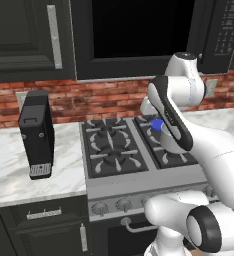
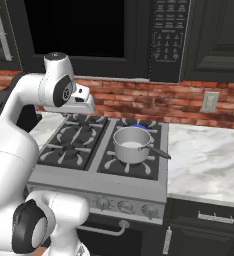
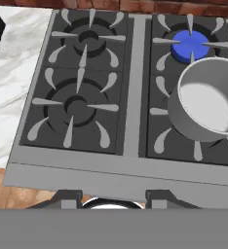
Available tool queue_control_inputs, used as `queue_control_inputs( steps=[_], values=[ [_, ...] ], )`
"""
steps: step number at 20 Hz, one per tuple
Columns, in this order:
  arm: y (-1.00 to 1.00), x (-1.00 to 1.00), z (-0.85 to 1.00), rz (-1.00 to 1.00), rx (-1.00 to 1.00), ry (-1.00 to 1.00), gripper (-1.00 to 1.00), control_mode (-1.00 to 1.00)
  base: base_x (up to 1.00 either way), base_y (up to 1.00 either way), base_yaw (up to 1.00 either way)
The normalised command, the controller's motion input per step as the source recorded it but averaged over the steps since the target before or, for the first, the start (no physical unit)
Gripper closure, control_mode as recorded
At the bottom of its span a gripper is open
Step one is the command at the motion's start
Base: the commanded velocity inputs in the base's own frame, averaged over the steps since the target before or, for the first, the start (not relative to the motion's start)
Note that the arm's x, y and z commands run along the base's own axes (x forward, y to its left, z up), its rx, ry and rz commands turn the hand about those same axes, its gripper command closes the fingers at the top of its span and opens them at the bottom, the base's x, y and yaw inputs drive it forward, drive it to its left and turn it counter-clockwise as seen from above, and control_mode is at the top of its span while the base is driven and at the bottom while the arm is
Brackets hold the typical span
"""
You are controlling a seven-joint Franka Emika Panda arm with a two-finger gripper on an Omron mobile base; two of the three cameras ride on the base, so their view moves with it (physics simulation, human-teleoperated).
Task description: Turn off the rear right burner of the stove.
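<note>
**Gripper high over the stove, knob row low on the front face**

A white robot arm reaches over a wide stainless-steel stove [image 2: 96,182] with a black grated top. The rear right burner [image 3: 190,44] is lit, marked by a bright blue patch under its grate prongs. It sits at the back right of the cooktop, just behind a silver saucepan [image 2: 131,145] that stands on the front right burner, handle pointing right.

The gripper [image 3: 113,199] hangs above the front edge of the stove, roughly over the middle, looking down at the burners. Its two dark fingertips stand apart at the bottom of the hand view, well separated, and nothing is held between them.

The relation that matters: the flame is ahead and to the right of the gripper, but the control for it is not up there. A row of round silver knobs [image 2: 126,206] runs along the stove's front face, below the cooktop and above the bar handle [image 2: 101,231]. That row lies below the hand and towards the robot. Which knob governs the rear right burner cannot be told here; probably one towards the right end.
</note>
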Motion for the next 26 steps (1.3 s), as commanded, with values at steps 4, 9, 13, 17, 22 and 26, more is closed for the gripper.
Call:
queue_control_inputs(
  steps=[4, 9, 13, 17, 22, 26],
  values=[
    [-0.02, -0.17, -0.03, 0.0, 0.0, 0.0, -1.0, -1.0, 0.0, 0.0, 0.0],
    [-0.15, -0.52, -0.17, 0.0, 0.0, -0.15, -1.0, -1.0, 0.0, 0.0, 0.0],
    [-0.39, -0.52, -0.21, 0.06, 0.0, -0.11, -1.0, -1.0, 0.0, 0.0, 0.0],
    [-0.54, -0.42, -0.23, 0.14, 0.0, -0.01, -1.0, -1.0, 0.0, 0.0, 0.0],
    [-0.53, -0.4, -0.22, 0.25, -0.03, 0.0, -1.0, -1.0, 0.0, 0.0, 0.0],
    [-0.49, -0.4, -0.21, 0.36, -0.06, -0.01, -1.0, -1.0, 0.0, 0.0, 0.0]
  ],
)
